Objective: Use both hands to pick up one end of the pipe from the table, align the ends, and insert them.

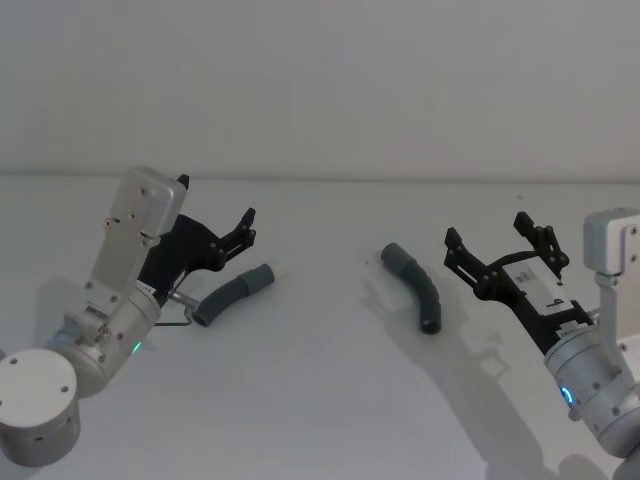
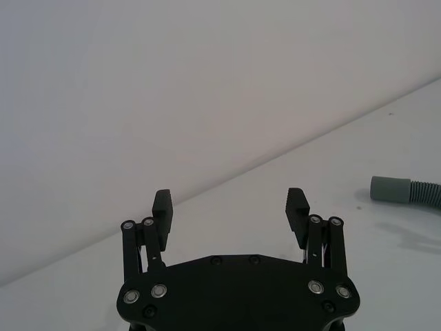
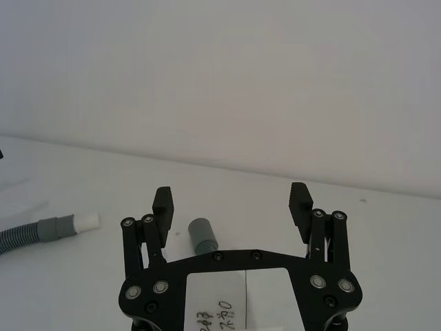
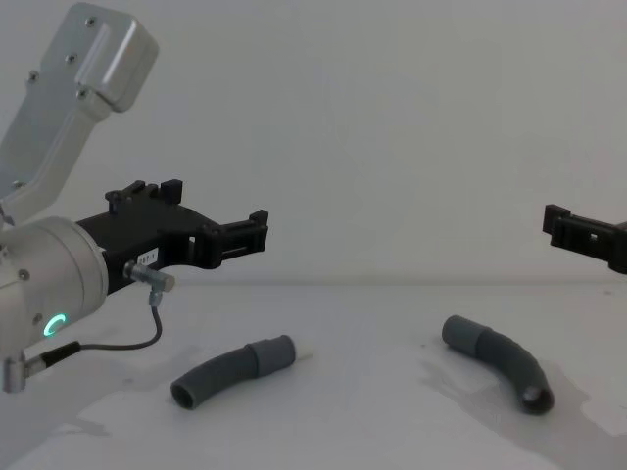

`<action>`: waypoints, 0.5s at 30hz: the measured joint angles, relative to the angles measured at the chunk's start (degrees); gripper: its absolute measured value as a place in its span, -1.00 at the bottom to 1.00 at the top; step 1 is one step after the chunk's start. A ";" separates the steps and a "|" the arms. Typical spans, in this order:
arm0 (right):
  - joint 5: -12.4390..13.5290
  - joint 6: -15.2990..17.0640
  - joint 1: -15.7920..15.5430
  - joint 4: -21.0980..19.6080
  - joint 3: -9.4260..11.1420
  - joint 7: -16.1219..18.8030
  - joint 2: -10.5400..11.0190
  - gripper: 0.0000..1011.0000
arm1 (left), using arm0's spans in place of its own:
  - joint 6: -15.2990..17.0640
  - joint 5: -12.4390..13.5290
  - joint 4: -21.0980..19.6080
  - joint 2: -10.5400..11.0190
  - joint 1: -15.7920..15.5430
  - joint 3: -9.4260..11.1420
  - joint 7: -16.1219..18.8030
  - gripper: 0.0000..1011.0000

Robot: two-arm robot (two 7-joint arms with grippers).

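Note:
Two dark grey ribbed pipe pieces lie apart on the white table [image 1: 320,400]. The left piece [image 1: 235,293] [image 4: 227,372] ends in a grey cuff with a white tip [image 3: 86,222]. The right piece [image 1: 417,287] [image 4: 497,359] is curved and has a plain grey sleeve [image 1: 395,257] [image 2: 389,188] [image 3: 202,233]. My left gripper [image 1: 215,202] [image 2: 229,200] [image 4: 220,211] hovers open just left of and above the left piece, holding nothing. My right gripper [image 1: 487,230] [image 3: 231,194] [image 4: 583,230] hangs open to the right of the right piece, also holding nothing.
A plain pale wall [image 1: 320,80] rises behind the table's far edge. A thin grey cable [image 4: 147,333] loops from the left wrist down near the left piece. Bare table lies between the two pieces and in front of them.

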 joint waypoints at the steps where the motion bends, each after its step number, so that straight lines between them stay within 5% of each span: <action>1: 0.00 0.00 0.00 0.00 0.00 0.00 0.00 0.98 | 0.00 0.00 0.00 0.00 0.00 0.00 0.00 0.98; 15: -0.02 0.00 0.01 0.00 0.00 0.00 0.00 0.98 | 0.01 0.00 0.00 0.00 0.00 0.00 0.00 0.98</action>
